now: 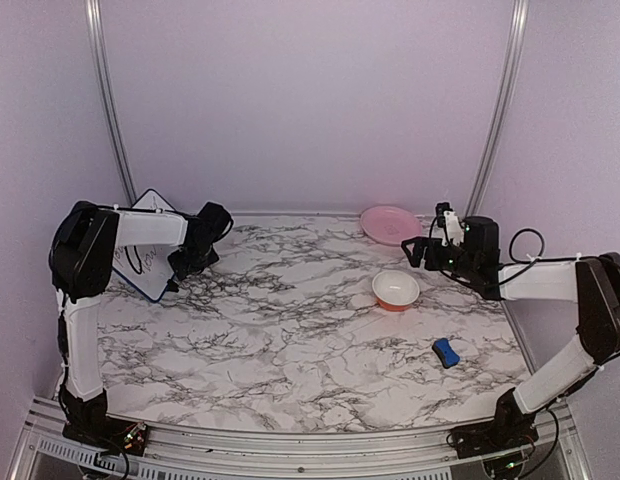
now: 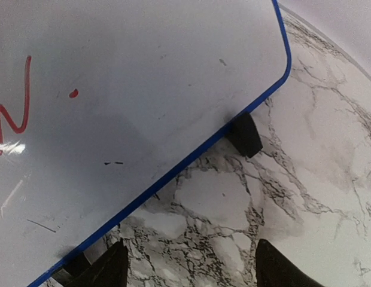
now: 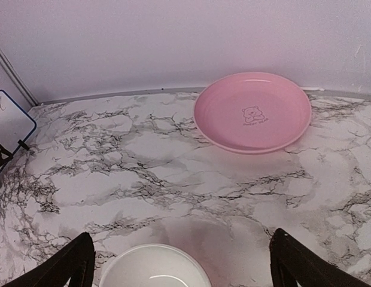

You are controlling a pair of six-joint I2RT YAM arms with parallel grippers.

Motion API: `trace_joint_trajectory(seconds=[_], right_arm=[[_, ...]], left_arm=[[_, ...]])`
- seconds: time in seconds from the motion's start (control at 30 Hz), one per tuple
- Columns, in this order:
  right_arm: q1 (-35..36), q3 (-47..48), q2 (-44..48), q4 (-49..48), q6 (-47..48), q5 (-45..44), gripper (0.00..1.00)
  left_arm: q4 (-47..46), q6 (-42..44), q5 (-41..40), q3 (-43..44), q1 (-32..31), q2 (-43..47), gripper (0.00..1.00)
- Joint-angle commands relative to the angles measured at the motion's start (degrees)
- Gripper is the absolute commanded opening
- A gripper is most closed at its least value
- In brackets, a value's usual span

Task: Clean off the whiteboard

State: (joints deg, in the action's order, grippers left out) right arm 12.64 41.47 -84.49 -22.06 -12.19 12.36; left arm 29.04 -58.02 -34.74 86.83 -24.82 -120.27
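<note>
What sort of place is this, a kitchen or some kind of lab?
Probably a robot test booth, not a kitchen: a left arm and right arm mounted at a marble-patterned table, plain walls with metal rails, and props: a whiteboard, pink plate and bowl.

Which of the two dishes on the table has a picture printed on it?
The pink plate: a small bear figure is printed at its centre. The orange bowl, white inside, shows no print.
</note>
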Motion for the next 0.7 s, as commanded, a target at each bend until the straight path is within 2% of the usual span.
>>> trace_joint_trajectory(seconds=[0.0, 0.17, 0.37, 0.47, 0.67], right_arm=[[0.6, -0.3, 0.9, -1.7, -0.3, 0.9, 0.99], [0.6, -0.6, 0.8, -2.3, -0.5, 1.2, 0.98], [0.6, -1.3, 0.1, -3.4, -0.2, 2.1, 0.98], [0.6, -1.3, -0.8, -3.9, -0.1, 2.7, 0.98], [0.6, -0.7, -2.0, -4.6, -0.2, 3.7, 0.98]], left_arm=[[3.7, -2.9, -1.4, -5.3, 0.6, 1.8, 0.72], [3.8, -4.5, -0.7, -11.4, 0.6, 5.9, 0.7], [4.1, -6.0, -4.6, -20.9, 0.1, 13.5, 0.6], [4.1, -6.8, -6.2, -24.8, 0.4, 16.7, 0.59], [4.9, -7.6, -5.2, -27.1, 0.2, 21.0, 0.59]])
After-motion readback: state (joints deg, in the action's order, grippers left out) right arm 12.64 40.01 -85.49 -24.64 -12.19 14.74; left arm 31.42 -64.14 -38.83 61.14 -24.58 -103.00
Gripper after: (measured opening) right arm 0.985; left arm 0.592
